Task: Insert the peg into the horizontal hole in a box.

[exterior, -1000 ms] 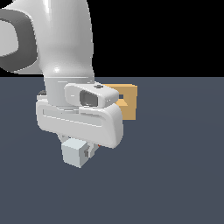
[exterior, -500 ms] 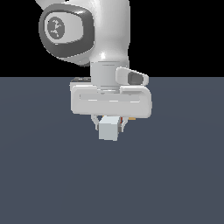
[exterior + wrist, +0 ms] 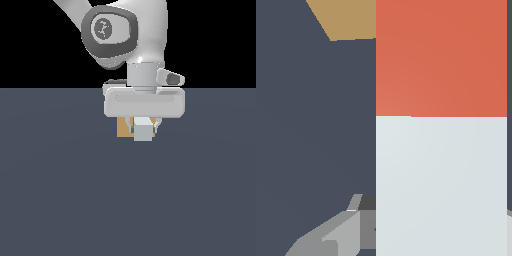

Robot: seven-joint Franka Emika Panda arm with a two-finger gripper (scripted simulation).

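Hanging low over the dark surface (image 3: pixel 60 200), the single arm carried the task's items as follows.

Item one: the gripper (image 3: pixel 143 125). Its broad pale body sat crosswise in the exterior view, with the fingers (image 3: pixel 331 235) pointing down and closed on the bar. Only grey finger parts showed beside the bar in the wrist view, so the actual contact was hidden, but the bar hung clear of the surface with nothing else to carry it.

Item two: the peg (image 3: pixel 143 131). From the exterior view it was seen end-on, a small pale grey square just below the hand. In the wrist view it filled much of the picture, pale half nearer the fingers and red half leading away toward the box. It was held level, lengthwise toward the box, presumably because the opening it must enter is horizontal.

Item three: the box (image 3: pixel 123 128). Tan, resting on the surface directly behind the peg in the exterior view, largely masked by hand and bar. In the wrist view only a tan corner (image 3: pixel 346 20) showed, off to one side of the red end.

Item four: the hole. Not visible in either view.

Condition: approach stage, by my reading. Whether the red tip had reached the box face could not be told. The tan corner lying aside from the bar suggested alignment might want correcting first.
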